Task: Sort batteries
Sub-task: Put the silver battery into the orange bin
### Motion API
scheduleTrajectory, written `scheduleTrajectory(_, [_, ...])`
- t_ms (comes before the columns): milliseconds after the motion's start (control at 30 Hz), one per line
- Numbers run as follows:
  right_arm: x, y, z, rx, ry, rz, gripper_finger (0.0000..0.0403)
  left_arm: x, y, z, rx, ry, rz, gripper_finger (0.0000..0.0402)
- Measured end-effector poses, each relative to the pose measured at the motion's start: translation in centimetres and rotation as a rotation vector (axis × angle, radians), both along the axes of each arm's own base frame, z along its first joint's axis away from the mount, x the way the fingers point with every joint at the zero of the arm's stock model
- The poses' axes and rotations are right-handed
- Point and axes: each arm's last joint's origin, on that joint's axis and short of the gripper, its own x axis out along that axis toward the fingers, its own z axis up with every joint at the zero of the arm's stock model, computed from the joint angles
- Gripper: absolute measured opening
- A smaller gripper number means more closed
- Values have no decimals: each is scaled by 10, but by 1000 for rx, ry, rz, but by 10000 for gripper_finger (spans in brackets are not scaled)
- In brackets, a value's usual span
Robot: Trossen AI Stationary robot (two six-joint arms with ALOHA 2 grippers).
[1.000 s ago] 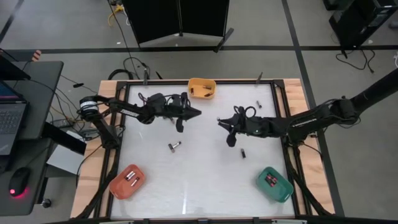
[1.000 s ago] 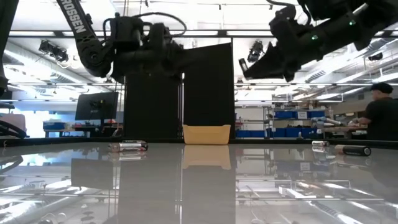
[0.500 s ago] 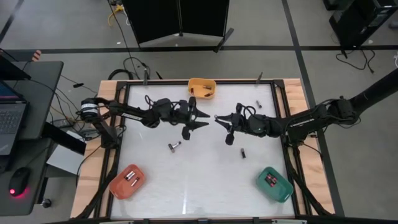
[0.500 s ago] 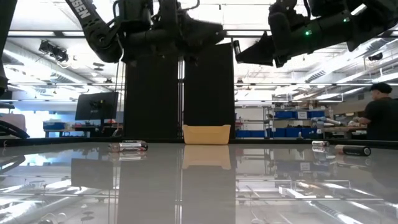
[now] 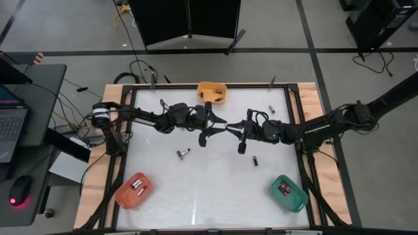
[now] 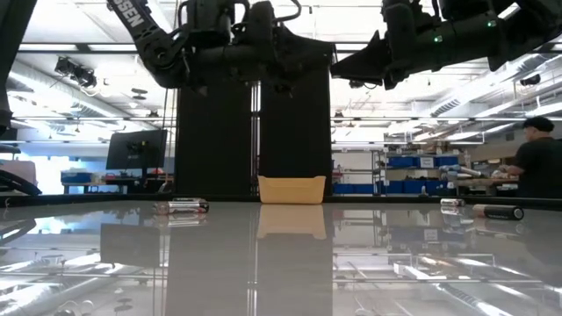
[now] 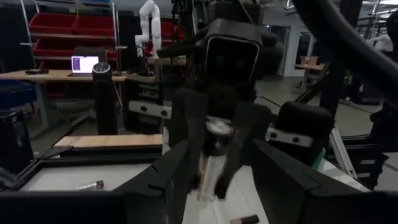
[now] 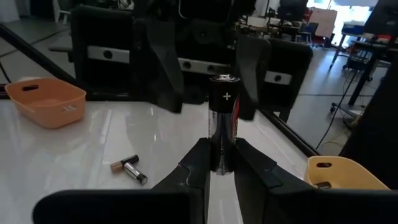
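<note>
While the right gripper (image 8: 219, 168) pinches a battery (image 8: 222, 121) upright, the spread left gripper (image 7: 217, 165) flanks it

the left gripper (image 5: 219, 124) and right gripper (image 5: 230, 126) meet tip to tip just in front of the yellow bin (image 5: 211, 93). two batteries (image 5: 183, 153) (image 5: 255, 160) lie farther from it. an orange bin (image 5: 134, 190) and a green bin (image 5: 288, 192) sit at the table's (image 5: 209, 189) near corners, well apart from it.
</note>
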Motion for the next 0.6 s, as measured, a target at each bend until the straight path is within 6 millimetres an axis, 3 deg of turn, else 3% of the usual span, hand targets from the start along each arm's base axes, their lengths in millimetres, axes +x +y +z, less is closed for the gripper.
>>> scheduleTrajectory(367, [0,0,0,-8,3,3,58,22,0,-1,3,-17,-44,168])
scheduleTrajectory(600, [0,0,0,-17,6,6,58,22,0,1,6,-30,-46,111])
